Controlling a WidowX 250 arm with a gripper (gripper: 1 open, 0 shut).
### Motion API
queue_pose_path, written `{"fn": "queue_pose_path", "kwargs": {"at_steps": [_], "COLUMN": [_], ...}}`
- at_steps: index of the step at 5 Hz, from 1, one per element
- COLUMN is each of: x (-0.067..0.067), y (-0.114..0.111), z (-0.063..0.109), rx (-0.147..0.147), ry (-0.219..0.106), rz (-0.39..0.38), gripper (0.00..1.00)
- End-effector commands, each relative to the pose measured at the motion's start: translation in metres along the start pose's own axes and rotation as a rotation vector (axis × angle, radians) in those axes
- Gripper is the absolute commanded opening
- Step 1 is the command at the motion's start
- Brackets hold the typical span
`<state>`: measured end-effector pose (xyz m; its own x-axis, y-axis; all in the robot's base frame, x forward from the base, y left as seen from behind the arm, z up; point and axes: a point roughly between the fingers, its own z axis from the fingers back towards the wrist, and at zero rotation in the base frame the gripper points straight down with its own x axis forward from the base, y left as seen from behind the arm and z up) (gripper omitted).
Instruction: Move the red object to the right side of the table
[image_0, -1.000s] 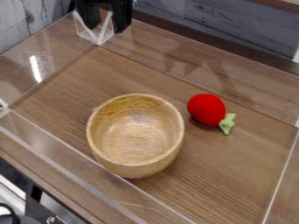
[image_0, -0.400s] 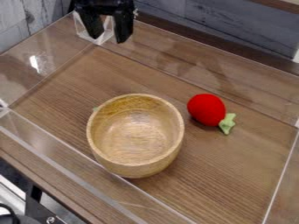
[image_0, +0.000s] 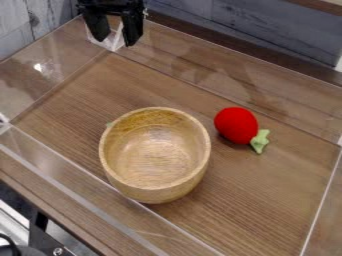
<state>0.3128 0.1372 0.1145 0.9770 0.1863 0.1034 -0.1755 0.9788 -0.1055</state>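
Up at the far left corner of the table (image_0: 147, 85) hangs the claw (image_0: 115, 37), pointing down, its two fingers spread apart with nothing between them. It's well away from everything that matters here. Out from it, across bare wood-grain, sits the tan wooden bowl (image_0: 156, 153) near the front edge, empty. Just beside the bowl, toward the right edge, lies the toy strawberry (image_0: 238, 124), bright red, its green leafy tip (image_0: 261, 140) pointing to the front right corner.

Now, the risks, as I judge them. That strawberry is small, round and smooth, so an off-centre pinch could squirt it out sideways and send it rolling. The bowl sits close on its left, and a finger coming down on that side may clip the rim and shove the bowl. And the clear acrylic wall (image_0: 321, 215) on the right leaves little room; a carry too far could bump it.
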Motion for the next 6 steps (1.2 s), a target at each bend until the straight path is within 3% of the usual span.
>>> {"fn": "queue_pose_path", "kwargs": {"at_steps": [1, 3, 5, 6], "x": [0.007, 0.003, 0.020, 0.020], "y": [-0.017, -0.036, -0.011, -0.009], "z": [0.010, 0.035, 0.002, 0.017], "rx": [0.012, 0.022, 0.054, 0.066], "ry": [-0.057, -0.088, -0.073, -0.077], "rz": [-0.015, -0.013, 0.000, -0.028], "gripper": [1.00, 1.00, 1.00, 0.00]}}
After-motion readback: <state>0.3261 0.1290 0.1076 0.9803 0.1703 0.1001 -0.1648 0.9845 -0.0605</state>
